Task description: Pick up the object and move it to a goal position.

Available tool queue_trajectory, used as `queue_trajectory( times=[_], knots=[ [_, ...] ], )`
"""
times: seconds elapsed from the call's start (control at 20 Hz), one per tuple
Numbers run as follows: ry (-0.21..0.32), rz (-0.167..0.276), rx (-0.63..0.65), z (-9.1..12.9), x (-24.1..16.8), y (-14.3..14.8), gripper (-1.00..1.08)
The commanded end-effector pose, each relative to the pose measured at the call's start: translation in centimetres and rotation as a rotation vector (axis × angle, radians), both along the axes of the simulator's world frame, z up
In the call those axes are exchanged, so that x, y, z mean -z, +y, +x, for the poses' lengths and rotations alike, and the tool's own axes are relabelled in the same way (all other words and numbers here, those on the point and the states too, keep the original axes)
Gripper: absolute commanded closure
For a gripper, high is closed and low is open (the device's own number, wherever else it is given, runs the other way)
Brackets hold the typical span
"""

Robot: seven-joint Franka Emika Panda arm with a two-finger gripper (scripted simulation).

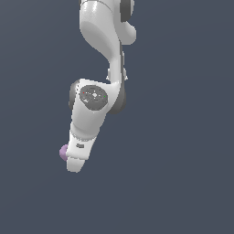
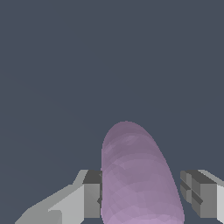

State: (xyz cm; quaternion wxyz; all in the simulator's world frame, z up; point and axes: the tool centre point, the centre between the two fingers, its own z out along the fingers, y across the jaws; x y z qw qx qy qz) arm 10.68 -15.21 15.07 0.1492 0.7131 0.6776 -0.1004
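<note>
Between the fingers of the claw [image 2: 141, 197] sits the rounded object, seen in the wrist view as a pale purple oval. Both fingers look to be touching its sides. So the claw is closed on the object, as far as I can see.

From the exterior view, the arm [image 1: 98, 27] hangs down and tilts toward the exterior view's left, and only a bit of the object [image 1: 63, 152] peeks out beside the hand. Whether it rests on the grey counter [image 1: 183, 183] or is already off it, I cannot tell; nothing marks the surface.

My reading is that the grasp is the step in hand. The next move calls for keeping the fingers closed on the object squarely, so it does not roll or twist out, then lifting and carrying it. No goal marker shows in either view.
</note>
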Motion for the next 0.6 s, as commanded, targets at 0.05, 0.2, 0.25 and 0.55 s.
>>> queue_trajectory(
  times=[0.05,0.2,0.25,0.55],
  knots=[
    [0.0,0.0,-0.001,0.8,-0.4,-1.2,1.08],
    [0.0,0.0,-0.001,1.1,-0.6,-1.9,1.08],
    [0.0,0.0,-0.001,1.2,-0.6,-2.0,1.08],
    [0.0,0.0,-0.001,1.4,-0.7,-2.2,1.08]
  ],
)
